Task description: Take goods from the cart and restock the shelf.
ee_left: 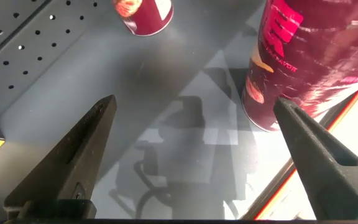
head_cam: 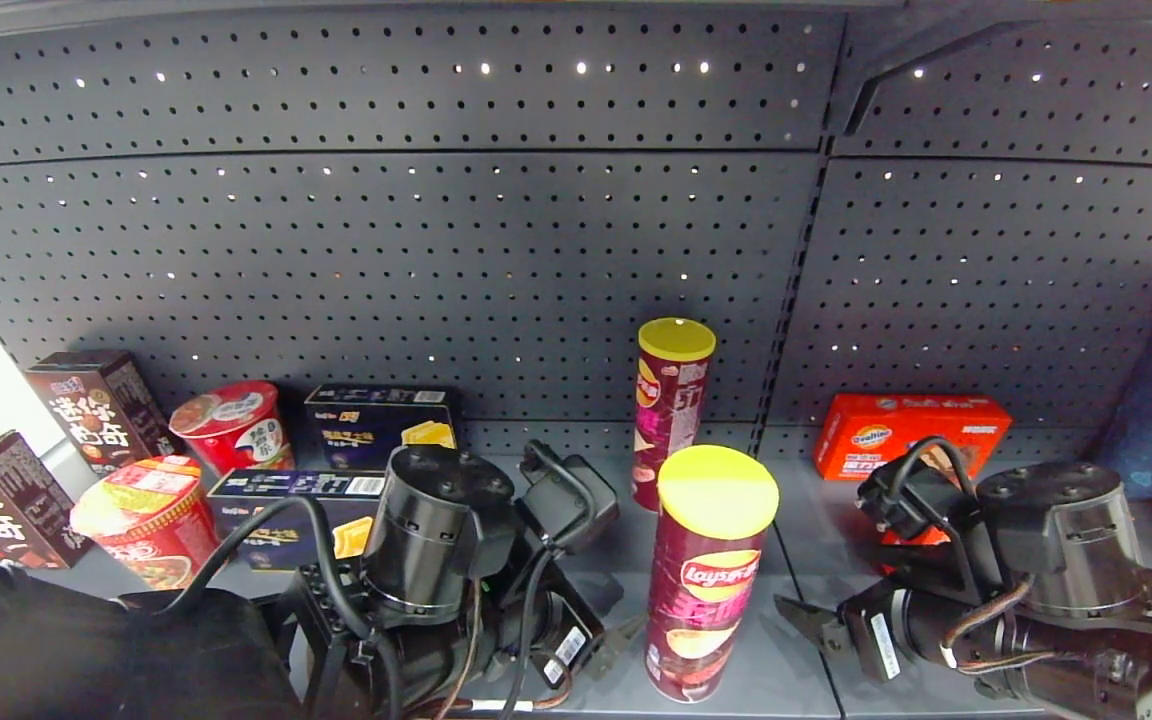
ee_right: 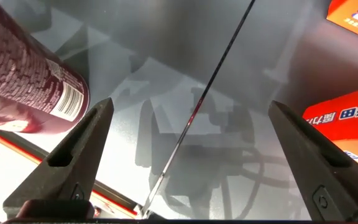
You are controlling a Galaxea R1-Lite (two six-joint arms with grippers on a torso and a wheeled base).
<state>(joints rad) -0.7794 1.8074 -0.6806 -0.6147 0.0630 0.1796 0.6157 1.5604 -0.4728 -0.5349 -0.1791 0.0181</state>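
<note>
- Both grippers are empty. The left gripper [ee_left: 192,109] has its fingers [ee_left: 79,155] spread wide over bare shelf [head_cam: 796,640], and the right gripper [ee_right: 191,109] is spread just as wide.
- The front chip can [head_cam: 711,570] stands upright between the two grippers. It is just outside the nearest finger of each and touches neither.
- A rear chip can [head_cam: 673,405] stands farther ahead of the left fingertips, near the back panel [head_cam: 436,250].
- Judging by this, at least one placing looks finished. How much stock is left to fetch cannot be told.
- An orange box [head_cam: 911,432] lies ahead of the right fingers, with another orange box [ee_right: 347,124] just beside one finger.
- The shelf's front lip runs close under both sets of fingers.
- Open room lies between the front chip can and the orange boxes. Cup noodles [head_cam: 151,515] and dark boxes [head_cam: 376,420] crowd the left side.
</note>
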